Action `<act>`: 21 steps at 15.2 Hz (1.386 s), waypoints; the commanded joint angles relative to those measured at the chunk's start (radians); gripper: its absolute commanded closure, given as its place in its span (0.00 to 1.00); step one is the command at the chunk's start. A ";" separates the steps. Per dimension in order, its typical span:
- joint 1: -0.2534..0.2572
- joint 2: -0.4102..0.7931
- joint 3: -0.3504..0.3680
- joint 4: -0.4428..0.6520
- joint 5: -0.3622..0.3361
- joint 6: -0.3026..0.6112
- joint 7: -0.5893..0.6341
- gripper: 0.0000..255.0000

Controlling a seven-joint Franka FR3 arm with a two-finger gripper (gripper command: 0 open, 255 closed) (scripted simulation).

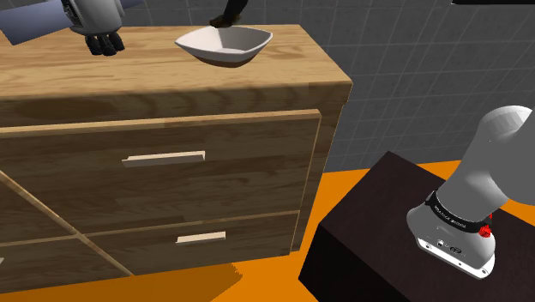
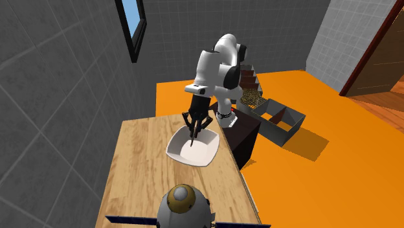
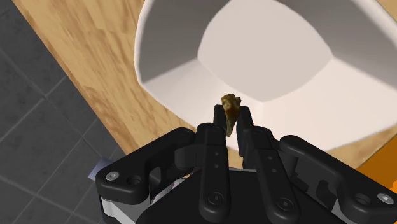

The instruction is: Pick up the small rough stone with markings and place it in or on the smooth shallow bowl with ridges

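Gripper [image 3: 232, 124] is pinching the stone [image 3: 230, 108] between its two black fingers, right over the bowl [image 3: 172, 70]. It is a little brown stone, thin and bumpy, and most of it pokes out past the fingertips. I think it is hard and light, so it needs only a soft squeeze. Its rough skin should help it not slip, but a thin, bumpy thing like this could twist in the pinch. The best place to hold it looks like its flat sides, where the fingers are now. The white bowl [image 2: 201, 152] is smooth and wide with low walls, so it is a big, easy place to drop into. It may slide if it gets bumped, and a hard stone let go from high up could bounce out, so a low drop seems best. In the second exterior view, the gripper [image 2: 194, 133] hangs over the middle of the bowl on the wooden dresser [image 2: 139, 168]. The dresser's edge is close to the bowl at 3 o'clock, bare wood lies open at 9 o'clock, and a round toy [image 2: 183, 204] sits well apart at 6 o'clock. Above the bowl nothing blocks the way.
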 commanded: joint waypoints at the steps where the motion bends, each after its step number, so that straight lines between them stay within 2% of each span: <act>1: 0.001 0.001 0.001 -0.024 -0.002 0.026 0.003 1.00; 4: 0.000 0.000 0.001 -0.065 -0.003 0.065 0.005 1.00; 11: 0.000 0.000 0.001 -0.065 -0.003 0.065 0.005 1.00; 12: 0.000 0.000 0.001 -0.065 -0.003 0.065 0.005 0.00; 17: 0.000 0.000 0.001 -0.065 -0.003 0.065 0.005 0.00; 21: 0.002 -0.078 0.000 -0.044 0.006 -0.033 -0.001 0.00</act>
